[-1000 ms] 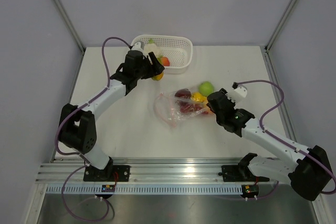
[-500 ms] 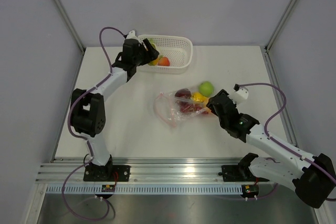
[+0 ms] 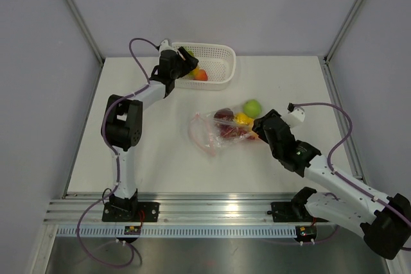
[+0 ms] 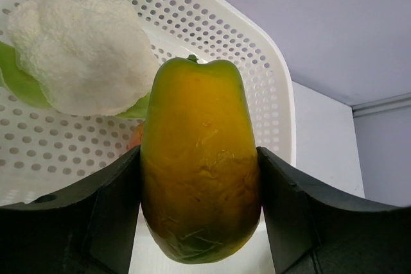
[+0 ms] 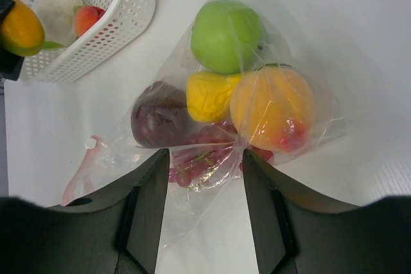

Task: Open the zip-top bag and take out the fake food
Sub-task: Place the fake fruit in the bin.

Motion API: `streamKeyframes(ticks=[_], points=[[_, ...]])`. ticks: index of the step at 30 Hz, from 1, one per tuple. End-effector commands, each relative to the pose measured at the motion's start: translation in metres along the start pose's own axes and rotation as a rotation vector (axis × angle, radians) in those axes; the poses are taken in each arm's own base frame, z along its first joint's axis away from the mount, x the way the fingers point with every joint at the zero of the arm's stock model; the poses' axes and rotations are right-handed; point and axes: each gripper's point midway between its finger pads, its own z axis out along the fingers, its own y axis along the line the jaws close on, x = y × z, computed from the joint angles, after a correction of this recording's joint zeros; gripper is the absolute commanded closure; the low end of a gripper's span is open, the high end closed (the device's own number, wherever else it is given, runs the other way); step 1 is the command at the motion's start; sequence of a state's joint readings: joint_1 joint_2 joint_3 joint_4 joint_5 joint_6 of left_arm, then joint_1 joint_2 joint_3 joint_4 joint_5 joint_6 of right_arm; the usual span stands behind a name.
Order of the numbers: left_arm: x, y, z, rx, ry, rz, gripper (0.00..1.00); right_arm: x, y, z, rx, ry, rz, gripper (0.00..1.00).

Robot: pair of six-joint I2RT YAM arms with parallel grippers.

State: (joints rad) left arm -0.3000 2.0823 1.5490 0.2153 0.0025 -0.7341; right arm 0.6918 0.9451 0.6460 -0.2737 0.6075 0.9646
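Left wrist, unlike overhead, shows jaws gripping papaya (image 4: 200,158).

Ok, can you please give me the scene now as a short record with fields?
left gripper: shut on the yellow-green fruit, over the basket
basket contents: cauliflower, peach
right gripper: open, over the zip-top bag
bag: lying on the table, fake fruit inside
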Motion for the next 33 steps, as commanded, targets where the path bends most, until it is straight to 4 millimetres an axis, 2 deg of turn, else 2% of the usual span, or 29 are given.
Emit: streamKeyframes(ticks=[1, 7, 9, 13, 17, 19, 20, 26, 27, 28, 30, 31, 32, 33], points=[[-0.033, -0.011, 0.019, 0.07, -0.128, -0.112, 0.39, -0.006, 0.008, -0.003, -0.047, -0.017, 0.041, 0.43], [-0.026, 0.005, 0.037, 0.079, -0.147, -0.194, 0.39, -0.005, 0.011, -0.005, -0.063, -0.005, 0.044, 0.43], [-0.022, 0.01, 0.042, 0.07, -0.14, -0.186, 0.34, -0.006, 0.011, -0.006, -0.065, -0.006, 0.043, 0.43], [-0.023, 0.011, 0.037, 0.068, -0.151, -0.178, 0.24, -0.007, 0.012, -0.007, -0.071, -0.01, 0.047, 0.43], [-0.034, 0.003, 0.028, 0.079, -0.153, -0.138, 0.19, -0.006, 0.01, -0.005, -0.065, -0.012, 0.043, 0.42], [-0.043, -0.003, 0.02, 0.083, -0.163, -0.109, 0.04, -0.005, 0.011, -0.005, -0.066, -0.009, 0.038, 0.42], [-0.045, -0.003, 0.017, 0.08, -0.165, -0.1, 0.01, -0.004, 0.011, -0.004, -0.064, -0.006, 0.035, 0.42], [-0.064, -0.011, -0.017, 0.044, -0.179, -0.068, 0.01, -0.009, 0.009, -0.004, -0.058, -0.03, 0.019, 0.4], [-0.06, -0.001, -0.021, -0.009, -0.151, -0.063, 0.01, -0.01, 0.009, -0.004, -0.06, -0.034, 0.009, 0.4], [-0.074, -0.007, -0.034, -0.028, -0.164, -0.069, 0.01, -0.011, 0.009, -0.004, -0.065, -0.037, 0.003, 0.36], [-0.075, 0.011, -0.05, -0.153, -0.156, -0.055, 0.01, -0.013, 0.01, -0.005, -0.077, -0.046, -0.008, 0.28], [-0.081, 0.008, -0.061, -0.159, -0.164, -0.042, 0.01, -0.013, 0.008, -0.007, -0.081, -0.052, -0.005, 0.24], [-0.082, 0.011, -0.069, -0.179, -0.16, -0.005, 0.01, -0.015, 0.009, -0.007, -0.088, -0.061, -0.004, 0.15], [-0.082, 0.01, -0.075, -0.177, -0.153, 0.015, 0.01, -0.014, 0.007, -0.006, -0.091, -0.064, -0.008, 0.12]])
